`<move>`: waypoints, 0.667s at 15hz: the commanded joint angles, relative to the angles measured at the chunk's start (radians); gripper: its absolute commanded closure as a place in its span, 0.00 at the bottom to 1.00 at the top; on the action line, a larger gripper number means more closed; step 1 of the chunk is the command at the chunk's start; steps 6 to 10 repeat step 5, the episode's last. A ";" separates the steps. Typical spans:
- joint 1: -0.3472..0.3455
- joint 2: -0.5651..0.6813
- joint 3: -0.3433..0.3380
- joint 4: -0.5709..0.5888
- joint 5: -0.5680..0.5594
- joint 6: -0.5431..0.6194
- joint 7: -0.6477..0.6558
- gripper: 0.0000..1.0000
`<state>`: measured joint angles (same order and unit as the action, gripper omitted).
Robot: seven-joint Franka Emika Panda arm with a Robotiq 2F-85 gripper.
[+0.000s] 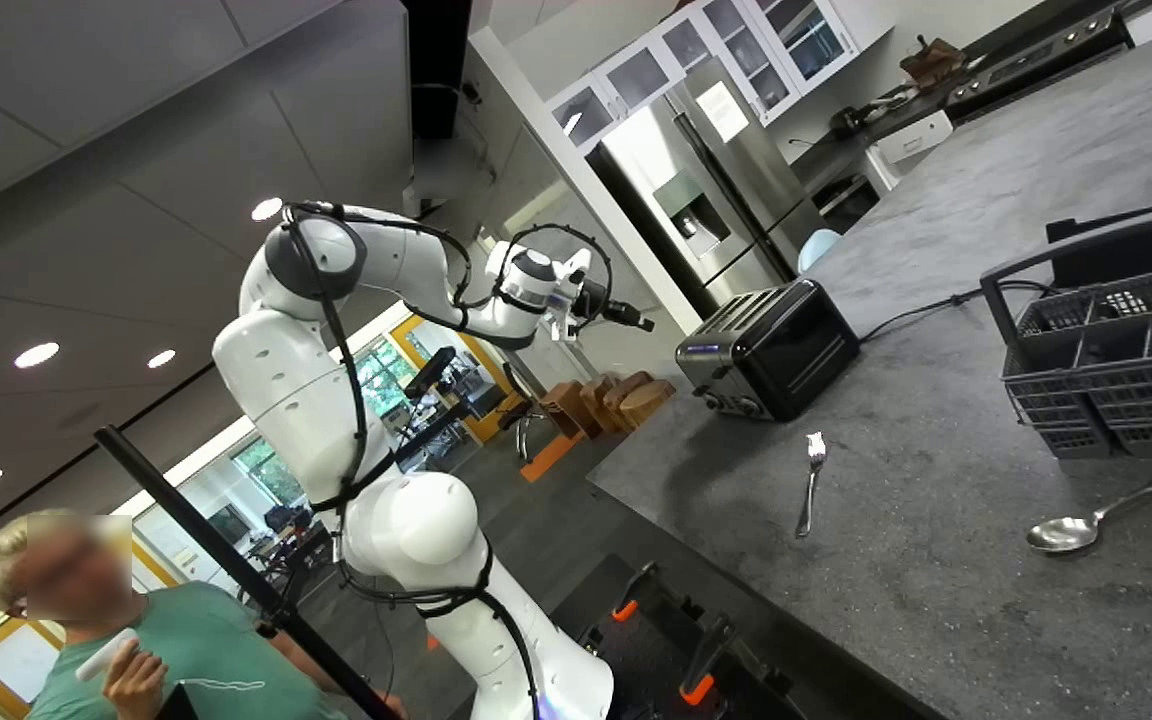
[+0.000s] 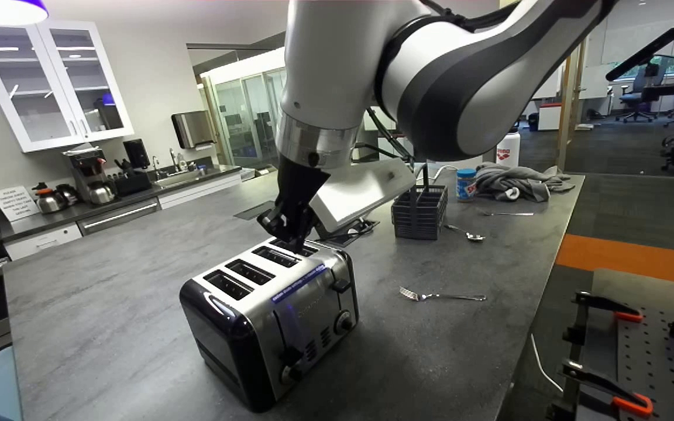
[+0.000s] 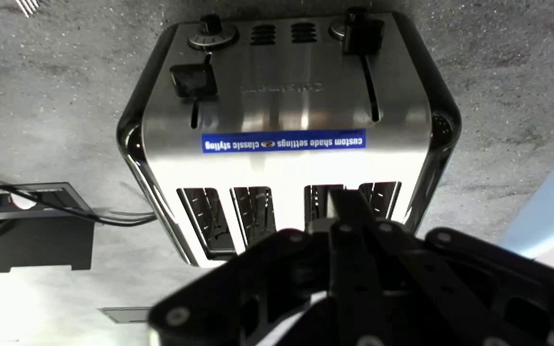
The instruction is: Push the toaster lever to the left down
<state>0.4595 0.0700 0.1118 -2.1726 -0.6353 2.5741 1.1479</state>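
The black toaster [image 1: 771,350] with a silvery top stands on the counter; it shows in both exterior views [image 2: 272,310] and fills the middle of the wrist view [image 3: 282,105], its printing upside down. Seen from its front, the left lever [image 2: 292,355] sits low by its dial and the right lever [image 2: 341,285] sits higher. In the wrist view the left lever [image 3: 363,37] is at upper right, the right lever [image 3: 194,80] at upper left. My gripper [image 3: 351,202] is shut and empty; an exterior view [image 1: 644,323] shows it apart from the toaster.
A fork [image 1: 811,485] lies in front of the toaster. A dark wire basket [image 2: 420,213], a spoon [image 2: 473,236], a blue-lidded jar [image 2: 466,185] and a grey cloth [image 2: 509,181] are farther along the counter. The toaster's cord [image 3: 118,221] runs off one side. A light-blue chair [image 3: 551,202] stands near the other side.
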 commanded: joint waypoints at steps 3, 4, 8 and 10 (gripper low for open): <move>-0.074 -0.088 0.091 -0.085 -0.100 0.051 0.083 1.00; -0.083 -0.091 0.102 -0.089 -0.107 0.059 0.089 1.00; -0.091 -0.092 0.111 -0.095 -0.110 0.071 0.089 1.00; -0.091 -0.092 0.111 -0.095 -0.110 0.071 0.089 1.00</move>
